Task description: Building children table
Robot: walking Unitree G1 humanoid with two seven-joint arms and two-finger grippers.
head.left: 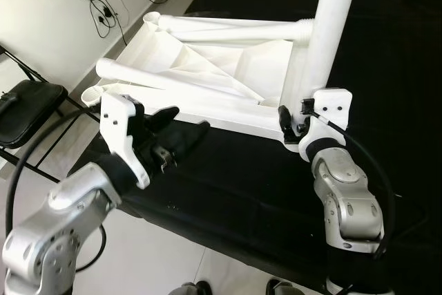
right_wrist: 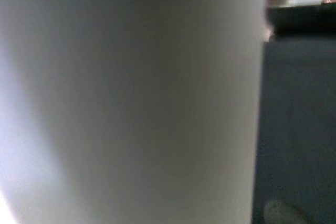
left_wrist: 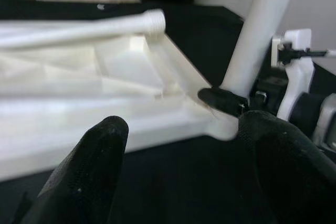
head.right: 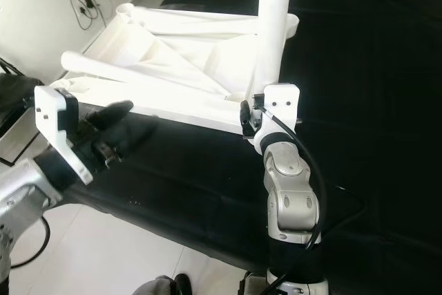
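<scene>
Your right hand (head.left: 293,124) grips the upright leg (head.left: 330,25) at the tabletop's (head.left: 207,67) near corner; your left hand (head.left: 181,131), open, hovers beside the tabletop's near edge, leg axis vertical.

My left silver arm reaches forward from the lower left, its black two-fingered left gripper (head.left: 181,124) held out level with the fingers (left_wrist: 89,177) spread apart and gripping nothing. My right silver arm rises straight up from below, wrist nearly level, and its black two-fingered right gripper (head.left: 293,121) is closed around the base of the upright white plastic table leg (head.left: 330,25).
</scene>
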